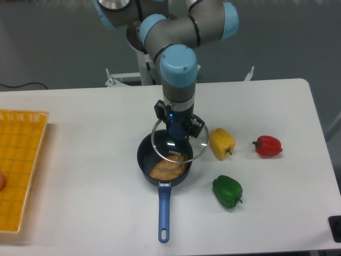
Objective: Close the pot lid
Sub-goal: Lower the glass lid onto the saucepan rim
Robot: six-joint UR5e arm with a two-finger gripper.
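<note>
The pot sits on the white worktop, its long blue handle pointing toward the camera, and serves as the landmark here. Inside it lies a browned, flat piece of pastry-like food. Above the pot's far right rim, the gripper pinches the blue knob of the lid. The glass disc hangs slightly tilted, overlapping the far and right part of the pot's opening while its right edge juts out past the rim; the lid is not seated on the pot. Just right of the pot is a yellow pepper, farther right a red pepper, and to the near right of the pot a green pepper. Well to the pot's left, a yellow basket lies at the worktop's edge.
</note>
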